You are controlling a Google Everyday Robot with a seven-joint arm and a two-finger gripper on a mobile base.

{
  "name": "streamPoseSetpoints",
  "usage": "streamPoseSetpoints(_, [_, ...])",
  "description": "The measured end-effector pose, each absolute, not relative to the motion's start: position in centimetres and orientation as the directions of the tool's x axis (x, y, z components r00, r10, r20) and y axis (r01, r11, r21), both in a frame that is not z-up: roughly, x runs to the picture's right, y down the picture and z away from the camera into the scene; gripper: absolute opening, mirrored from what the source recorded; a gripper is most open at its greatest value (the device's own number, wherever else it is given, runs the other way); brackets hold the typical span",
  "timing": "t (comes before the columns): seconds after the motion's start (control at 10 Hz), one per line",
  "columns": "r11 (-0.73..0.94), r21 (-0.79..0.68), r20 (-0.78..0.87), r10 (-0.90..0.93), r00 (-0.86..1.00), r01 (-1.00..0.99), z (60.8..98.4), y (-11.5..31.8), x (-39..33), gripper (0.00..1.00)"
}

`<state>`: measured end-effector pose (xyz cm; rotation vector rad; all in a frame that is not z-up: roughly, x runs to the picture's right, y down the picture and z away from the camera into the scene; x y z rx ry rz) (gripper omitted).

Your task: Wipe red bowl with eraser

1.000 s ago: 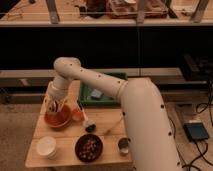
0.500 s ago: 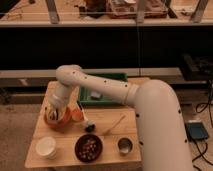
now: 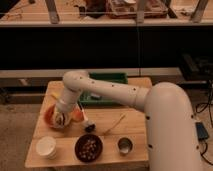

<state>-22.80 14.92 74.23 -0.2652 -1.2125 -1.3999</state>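
The red bowl (image 3: 49, 118) sits at the left of the wooden table (image 3: 135, 117), wide, shallow and orange-red. My gripper (image 3: 60, 118) hangs above it from the white arm, which curves in from the right. A small striped block, dark and whitish, shows at the gripper's tip and looks like the eraser (image 3: 61, 120), well above the bowl's right side. The arm's wrist hides part of the bowl.
A small orange-red lump (image 3: 76, 115) lies just right of the bowl. A black-tipped tool (image 3: 89, 126) and a pale stick (image 3: 116, 123) lie mid-table. A white cup (image 3: 46, 147), a dark bowl of brownish bits (image 3: 89, 148) and a metal cup (image 3: 124, 145) line the front edge. A green tray (image 3: 109, 79) stands behind.
The gripper has moved above the red bowl, to the right and toward the front, and slightly lower. The bowl and the other things stay put.
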Motion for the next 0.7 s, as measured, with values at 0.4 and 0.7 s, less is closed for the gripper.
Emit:
streamPoseSetpoints(0.4, [0.274,0.477,0.752,-0.618,-0.227,0.835,75.0,13.5,-21.8,0.09])
streamPoseSetpoints(0.7, [0.229,0.516,0.732,-0.619,-0.286,0.826,75.1,12.8,-25.8,0.09])
